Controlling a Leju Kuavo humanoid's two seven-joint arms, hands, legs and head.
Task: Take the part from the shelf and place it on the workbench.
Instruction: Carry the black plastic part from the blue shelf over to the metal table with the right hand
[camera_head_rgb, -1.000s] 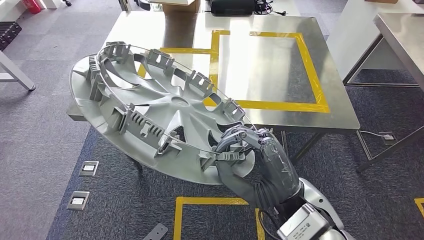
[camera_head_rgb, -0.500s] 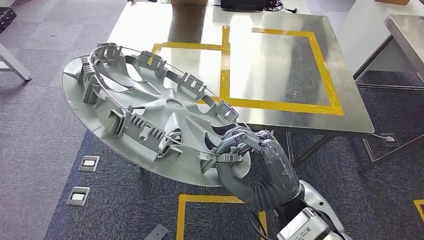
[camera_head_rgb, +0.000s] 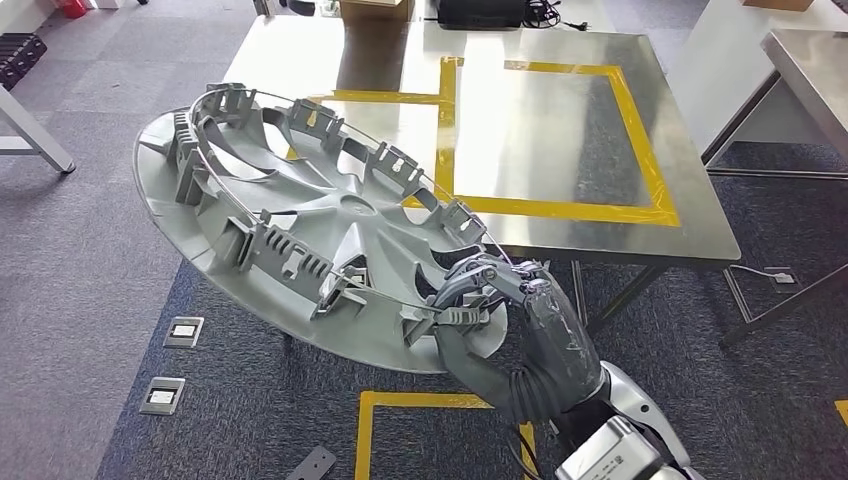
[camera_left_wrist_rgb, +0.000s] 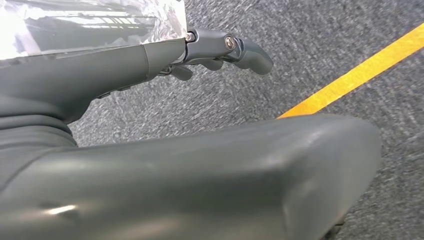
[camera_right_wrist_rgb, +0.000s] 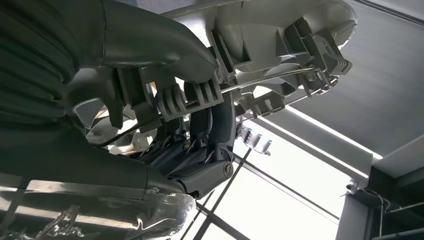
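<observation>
The part is a large grey wheel cover (camera_head_rgb: 300, 220), inner side up with clips and a wire ring round its rim. It hangs tilted in the air in front of the steel workbench (camera_head_rgb: 540, 130), overlapping the bench's near left corner. My right hand (camera_head_rgb: 500, 300) grips the cover's near rim, fingers curled over the ring and thumb beneath. In the right wrist view the right hand (camera_right_wrist_rgb: 200, 125) wraps a rim clip of the wheel cover (camera_right_wrist_rgb: 280, 30). My left hand (camera_left_wrist_rgb: 150, 150) hangs above the carpet with its fingers (camera_left_wrist_rgb: 225, 47) apart, holding nothing.
Yellow tape (camera_head_rgb: 640, 130) marks rectangles on the workbench top. A cardboard box (camera_head_rgb: 375, 10) and a black device (camera_head_rgb: 480, 12) sit at its far edge. A second steel table (camera_head_rgb: 810, 60) stands at the right. Floor sockets (camera_head_rgb: 183, 331) and yellow floor tape (camera_head_rgb: 400, 400) lie below the cover.
The whole picture has shifted a little, so the camera has moved. My right hand keeps the same grip on the wheel cover, which stays before the bench's near left corner.
</observation>
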